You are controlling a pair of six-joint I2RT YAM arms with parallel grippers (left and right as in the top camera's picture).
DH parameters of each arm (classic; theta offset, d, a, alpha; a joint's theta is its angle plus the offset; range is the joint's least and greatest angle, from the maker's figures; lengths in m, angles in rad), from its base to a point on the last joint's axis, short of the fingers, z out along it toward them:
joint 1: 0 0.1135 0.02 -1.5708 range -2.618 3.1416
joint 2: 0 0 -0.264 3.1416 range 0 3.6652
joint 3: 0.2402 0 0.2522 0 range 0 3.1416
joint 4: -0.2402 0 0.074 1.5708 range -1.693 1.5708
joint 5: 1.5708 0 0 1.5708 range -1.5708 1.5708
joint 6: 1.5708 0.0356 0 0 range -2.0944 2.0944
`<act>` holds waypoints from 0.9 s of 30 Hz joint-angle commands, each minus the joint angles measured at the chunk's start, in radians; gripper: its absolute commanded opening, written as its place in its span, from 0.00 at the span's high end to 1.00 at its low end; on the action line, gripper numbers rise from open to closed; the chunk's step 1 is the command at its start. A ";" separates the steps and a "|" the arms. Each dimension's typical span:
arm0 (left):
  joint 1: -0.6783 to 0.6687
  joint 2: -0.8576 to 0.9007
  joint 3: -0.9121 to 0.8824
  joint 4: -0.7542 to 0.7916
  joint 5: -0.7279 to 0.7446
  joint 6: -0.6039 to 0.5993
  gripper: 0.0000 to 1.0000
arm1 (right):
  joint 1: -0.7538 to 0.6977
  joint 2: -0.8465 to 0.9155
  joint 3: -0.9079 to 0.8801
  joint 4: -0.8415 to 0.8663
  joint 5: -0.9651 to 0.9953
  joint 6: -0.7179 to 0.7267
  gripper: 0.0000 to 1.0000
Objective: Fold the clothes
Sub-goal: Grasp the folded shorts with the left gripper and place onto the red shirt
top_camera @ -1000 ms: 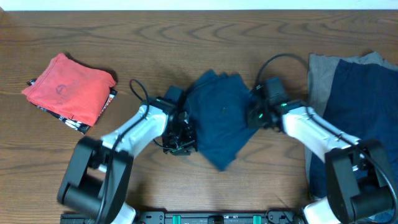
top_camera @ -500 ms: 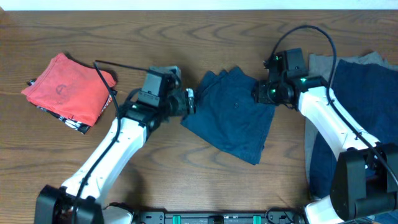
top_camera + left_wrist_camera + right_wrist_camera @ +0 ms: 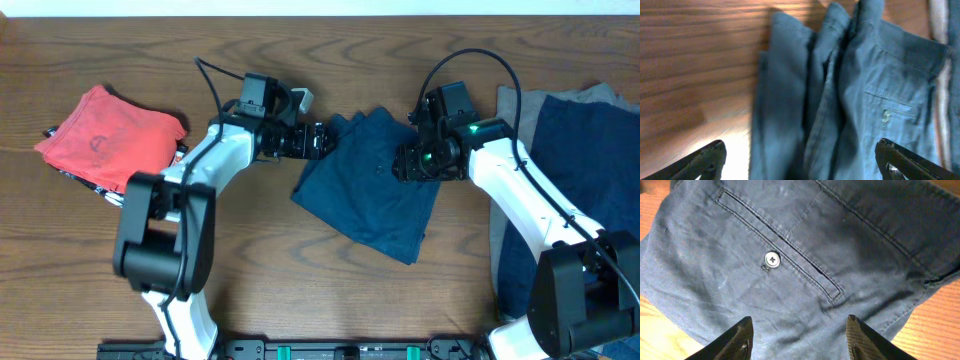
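Observation:
The clothes in hand are folded navy shorts (image 3: 372, 190), lying flat mid-table with a back pocket and button (image 3: 772, 258) facing up. My left gripper (image 3: 318, 140) hovers at their upper left corner, jaws wide open; in the left wrist view its gripper (image 3: 800, 165) spans the layered folds of the shorts (image 3: 850, 95) without pinching them. My right gripper (image 3: 406, 166) sits over the shorts' upper right part. It is open too, and in the right wrist view its gripper (image 3: 800, 337) has the shorts (image 3: 790, 295) showing below both fingertips.
A folded red garment (image 3: 108, 138) rests at the far left on a black patterned piece (image 3: 122, 197). A heap of grey cloth (image 3: 515, 120) and navy cloth (image 3: 585, 180) covers the right edge. Bare wooden table (image 3: 250, 260) lies in front of the shorts.
Both grippers have opened and let go of the shorts, which now lie spread flat. The left arm swung from the shorts' lower left up to their upper left corner.

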 commanded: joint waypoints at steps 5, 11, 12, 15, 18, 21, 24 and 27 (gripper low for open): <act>-0.035 0.117 0.016 -0.068 0.192 0.010 0.04 | 0.005 0.010 0.016 -0.012 0.030 -0.010 0.40; -0.105 0.130 0.015 -0.147 0.173 0.028 0.13 | 0.006 0.010 0.016 -0.013 0.030 -0.010 0.40; -0.117 0.130 0.015 -0.147 0.173 0.028 0.21 | 0.006 0.010 0.016 -0.014 0.030 -0.010 0.40; -0.148 0.130 0.015 -0.131 0.172 0.027 0.61 | 0.006 0.010 0.016 -0.021 0.030 -0.010 0.40; -0.160 0.130 0.015 -0.103 0.172 -0.011 0.91 | 0.006 0.010 0.016 -0.030 0.033 -0.010 0.40; -0.159 0.130 0.015 -0.094 0.172 -0.031 0.94 | 0.006 0.010 0.016 -0.032 0.034 -0.010 0.40; -0.150 0.126 0.015 -0.095 0.172 -0.032 0.94 | 0.005 0.010 0.016 -0.038 0.038 -0.010 0.40; -0.116 0.100 0.018 -0.107 0.120 -0.032 0.94 | 0.005 0.010 0.016 -0.045 0.055 -0.010 0.41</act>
